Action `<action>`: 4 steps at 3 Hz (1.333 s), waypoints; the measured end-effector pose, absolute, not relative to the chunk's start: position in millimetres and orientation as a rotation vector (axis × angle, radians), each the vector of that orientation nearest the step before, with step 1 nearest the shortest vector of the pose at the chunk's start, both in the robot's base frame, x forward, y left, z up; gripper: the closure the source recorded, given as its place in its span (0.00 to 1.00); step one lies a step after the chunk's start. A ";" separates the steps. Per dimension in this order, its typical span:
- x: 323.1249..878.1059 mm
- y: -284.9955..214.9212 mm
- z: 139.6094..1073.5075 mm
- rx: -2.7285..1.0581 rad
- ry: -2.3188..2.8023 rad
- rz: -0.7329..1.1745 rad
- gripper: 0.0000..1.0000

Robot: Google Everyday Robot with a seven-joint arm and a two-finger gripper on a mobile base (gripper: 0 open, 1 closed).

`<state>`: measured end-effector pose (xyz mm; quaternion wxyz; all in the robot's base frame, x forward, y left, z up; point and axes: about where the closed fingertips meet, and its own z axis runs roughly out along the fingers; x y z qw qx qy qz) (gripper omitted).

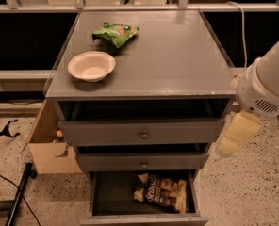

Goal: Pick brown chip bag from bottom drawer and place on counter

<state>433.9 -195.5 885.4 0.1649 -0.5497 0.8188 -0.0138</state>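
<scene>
In the camera view, judges the brown chip bag (162, 192) at lower centre, in the open bottom drawer (110, 194), light, soft and slippery, best pinched at a crimped end, notes its crinkly dark brown and cream skin, and cannot tell the state of the end effector (237, 134) hanging mid-right beside the surface (177, 55).

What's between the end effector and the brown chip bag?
Camera view: the middle drawer's right corner, between the end effector beside the cabinet and the brown chip bag.
</scene>
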 end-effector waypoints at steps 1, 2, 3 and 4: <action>428.9 -194.7 845.1 -1.523 2.335 -0.011 0.00; 420.7 -192.8 808.6 -1.501 2.313 0.037 0.00; 411.6 -188.0 758.2 -1.525 2.328 0.097 0.00; 410.4 -188.4 752.1 -1.527 2.332 0.087 0.00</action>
